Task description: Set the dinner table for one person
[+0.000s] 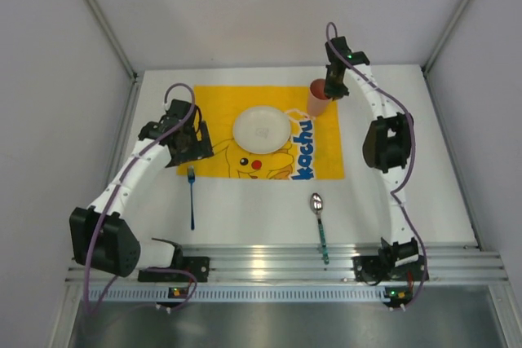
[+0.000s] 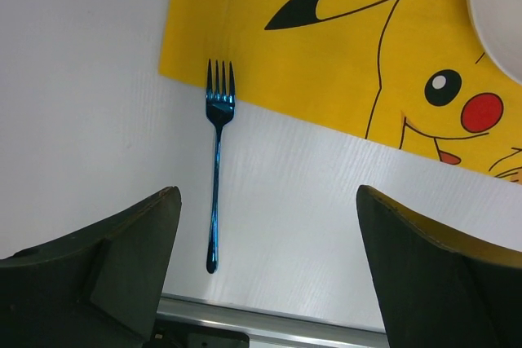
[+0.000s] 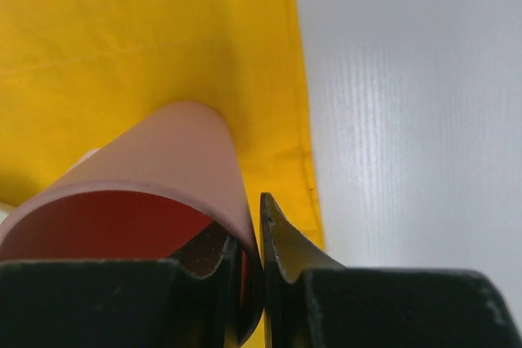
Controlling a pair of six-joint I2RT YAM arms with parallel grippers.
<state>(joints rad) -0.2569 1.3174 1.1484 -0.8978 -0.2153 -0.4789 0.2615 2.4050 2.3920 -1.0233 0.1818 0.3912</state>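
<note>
The slotted aluminium rail [image 1: 269,262] runs along the near edge of the dinner table [image 1: 245,218], a flat white rectangular top, and carries both arm bases. A yellow cartoon-printed placemat [image 1: 216,103] lies flat on the far half of the table, near the centre. A white plate [image 1: 262,129] rests on the middle of the placemat. A blue fork [image 2: 216,193] lies on the bare table at the near left corner of the placemat, with its tines pointing far and just overlapping the yellow edge and its handle pointing toward the rail. A spoon [image 1: 319,222] lies on the table near and right of the plate. Its bowl points far and sits apart from the placemat, and its teal handle reaches onto the rail. The left gripper [image 2: 267,226] hangs above the fork with its fingers spread wide apart and nothing between them. The fork is not touched. The right gripper [image 3: 254,250] is at the far right corner of the placemat, clamped on the rim of a pink cup [image 3: 163,177], with one finger inside the wall and one outside. The cup is upright over the placemat, right of the plate. It probably stands on the cloth.
</note>
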